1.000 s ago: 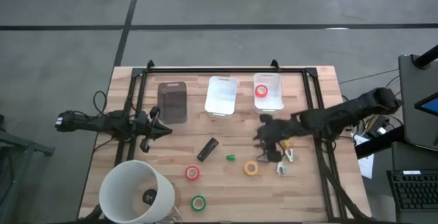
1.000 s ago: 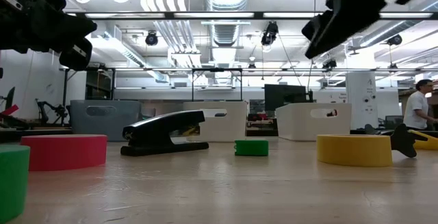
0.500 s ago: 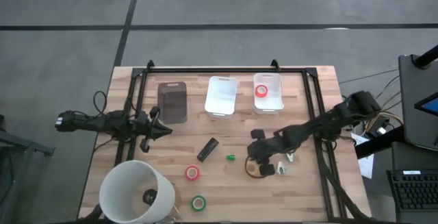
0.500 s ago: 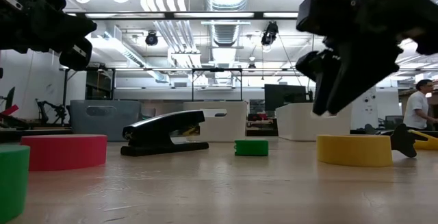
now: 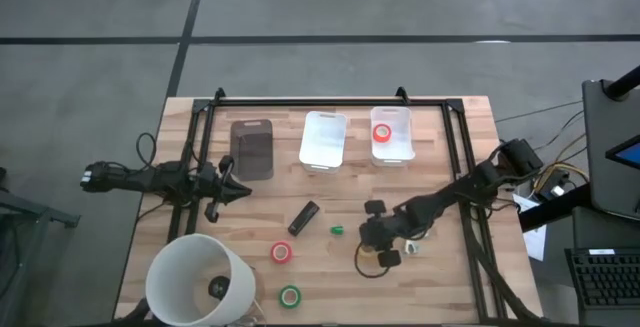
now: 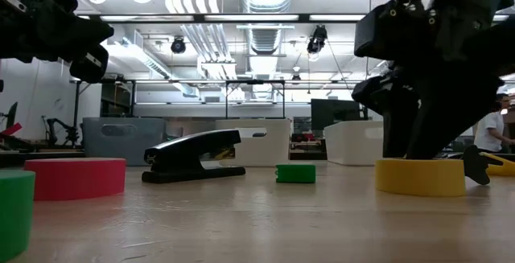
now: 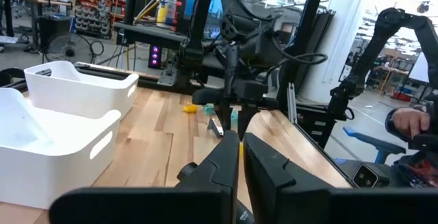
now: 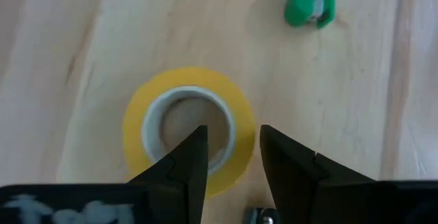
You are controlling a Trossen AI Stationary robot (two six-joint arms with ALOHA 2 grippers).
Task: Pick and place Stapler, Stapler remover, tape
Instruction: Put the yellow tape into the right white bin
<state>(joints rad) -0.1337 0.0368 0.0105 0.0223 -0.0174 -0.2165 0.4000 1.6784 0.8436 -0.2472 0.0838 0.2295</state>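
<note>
My right gripper (image 8: 233,142) is open and points down over the yellow tape roll (image 8: 140,125), which lies flat on the table. The low view shows that gripper (image 6: 414,146) right at the roll's top (image 6: 418,176). The black stapler (image 5: 303,217) lies flat to its left, with a small green piece (image 5: 338,230) between them. A red roll (image 5: 281,253) and a green roll (image 5: 289,295) lie flat nearer the front edge. Another red roll (image 5: 382,134) sits in a white bin. My left gripper (image 5: 238,189) waits shut at the table's left. My right gripper comes at the yellow roll from above, pointing down. One finger (image 8: 191,152) stands over the centre hole and the other (image 8: 280,155) outside the ring's wall (image 8: 244,138). Whether either finger touches the wall, I cannot tell.
At the far edge stand a dark tray (image 5: 252,149) and two white bins (image 5: 324,139) (image 5: 400,152). A large white round vessel (image 5: 200,282) fills the near left corner. A small pale tool (image 5: 412,244) lies right of the gripper. A person (image 6: 488,130) is in the room behind.
My right gripper has moved toward the table's near edge and a little left, and has come down from well above the table onto the yellow roll. The roll has shifted slightly.
</note>
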